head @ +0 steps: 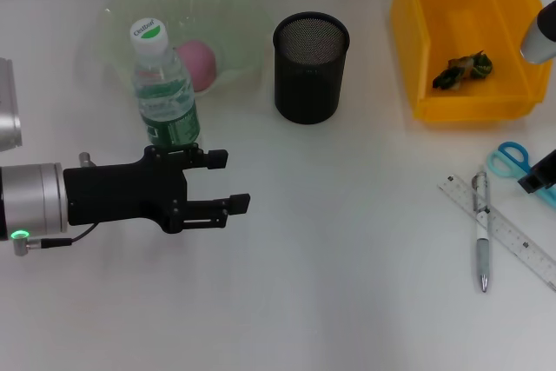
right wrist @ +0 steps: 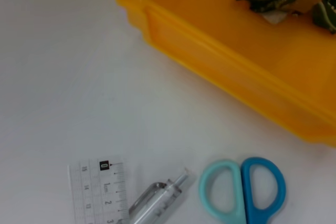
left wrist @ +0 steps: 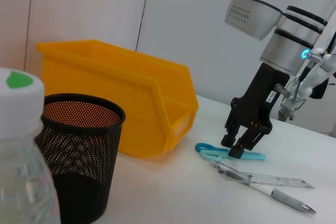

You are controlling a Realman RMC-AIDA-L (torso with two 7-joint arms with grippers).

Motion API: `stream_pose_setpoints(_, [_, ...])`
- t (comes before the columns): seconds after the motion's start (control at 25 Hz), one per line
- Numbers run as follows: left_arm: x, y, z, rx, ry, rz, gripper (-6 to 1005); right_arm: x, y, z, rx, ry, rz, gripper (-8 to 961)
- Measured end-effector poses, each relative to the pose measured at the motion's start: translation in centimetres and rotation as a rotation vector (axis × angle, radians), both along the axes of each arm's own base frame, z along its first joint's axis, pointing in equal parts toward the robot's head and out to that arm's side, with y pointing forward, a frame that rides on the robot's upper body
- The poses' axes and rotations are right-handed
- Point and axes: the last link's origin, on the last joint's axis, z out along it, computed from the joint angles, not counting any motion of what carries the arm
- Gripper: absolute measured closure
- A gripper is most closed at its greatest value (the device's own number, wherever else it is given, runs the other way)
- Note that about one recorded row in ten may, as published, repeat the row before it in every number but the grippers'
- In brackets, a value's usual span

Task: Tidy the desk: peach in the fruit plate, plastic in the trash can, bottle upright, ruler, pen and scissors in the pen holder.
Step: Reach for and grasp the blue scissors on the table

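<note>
Bottle upright, peach in plate, plastic in bin; stationery left on desk.
L gripper [head: 233, 182] is seen open, just beside the upright bottle [head: 162, 86] at its 5 o'clock. Peach [head: 197, 64] is held in the plate [head: 233, 4]; crumpled plastic [head: 462, 70] in the bin [head: 417, 32]. R gripper [left wrist: 234, 147] is poised over the scissors [left wrist: 231, 153], fingers slightly apart, w/ ruler [head: 504, 232] & pen [head: 481, 241] at 4 o'clock of the empty pen holder [head: 310, 67].
</note>
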Motion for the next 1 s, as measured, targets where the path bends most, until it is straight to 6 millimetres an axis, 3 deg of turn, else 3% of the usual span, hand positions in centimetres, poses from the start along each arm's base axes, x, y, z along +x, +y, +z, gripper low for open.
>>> stream_pose_setpoints(0.52, [0.0,0.0,-0.1,-0.003,-0.002,0.002,219,0.5,0.3,0.2,0.023,0.035,-0.008,646])
stream_pose_setpoints(1.0, [-0.2,-0.3,-0.1,-0.004,-0.003,0.011,220,1.0,-0.9,2.4,0.050,0.122,-0.021,909])
